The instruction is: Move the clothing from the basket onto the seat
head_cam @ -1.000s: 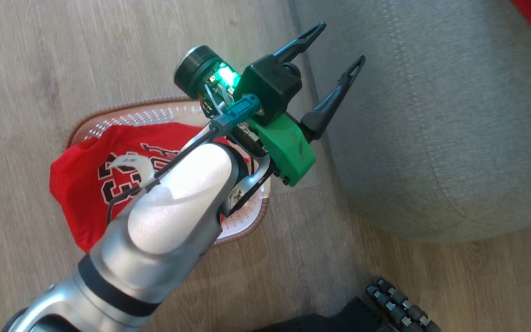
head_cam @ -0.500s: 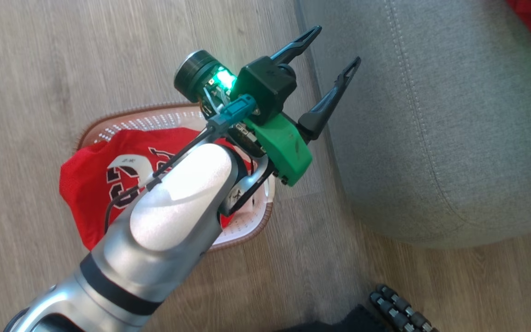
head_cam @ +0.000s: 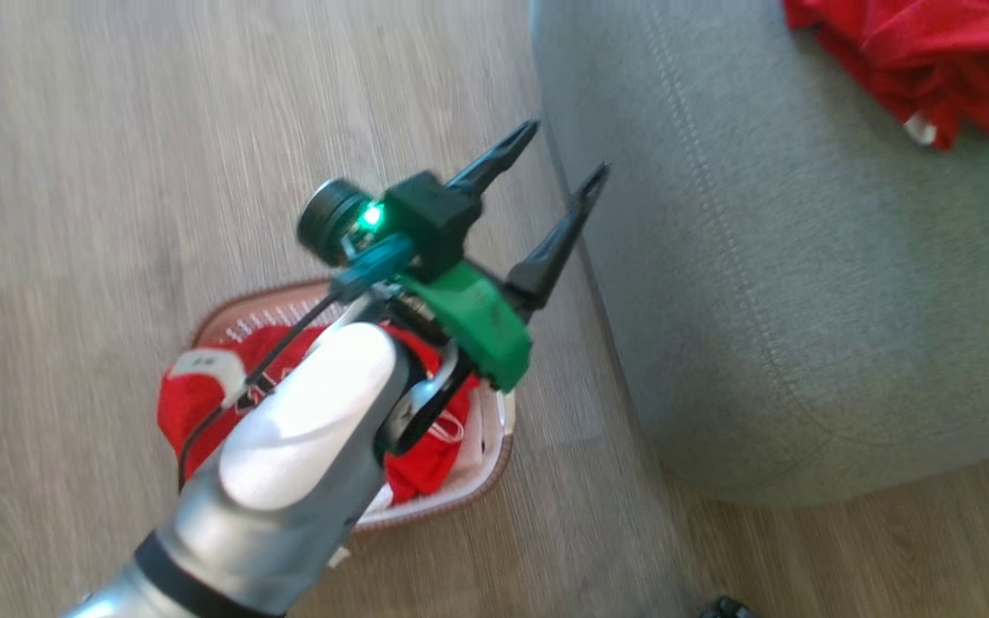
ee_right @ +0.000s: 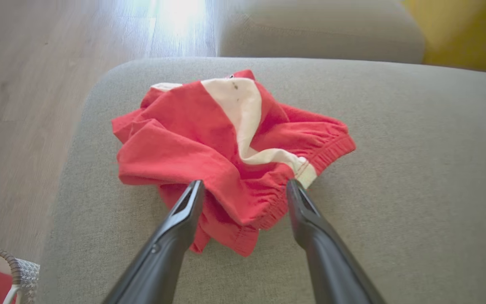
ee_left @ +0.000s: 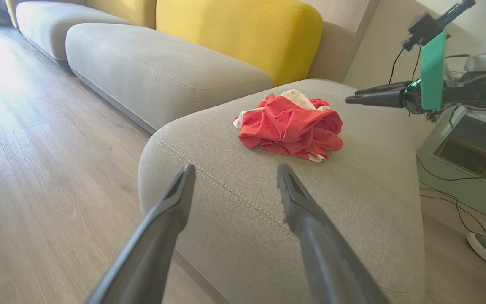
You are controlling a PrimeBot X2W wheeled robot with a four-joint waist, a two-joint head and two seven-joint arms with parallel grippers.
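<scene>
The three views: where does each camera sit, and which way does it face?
Head view: on the head, facing down at the basket and the seat; shows the left forearm and open left gripper.
Left wrist view: beside the seat, facing across it to the red garment; own fingers, also the right gripper.
Right wrist view: above the seat, facing down on that garment; own open fingers.
Shared: both wrist views show the garment.
</scene>
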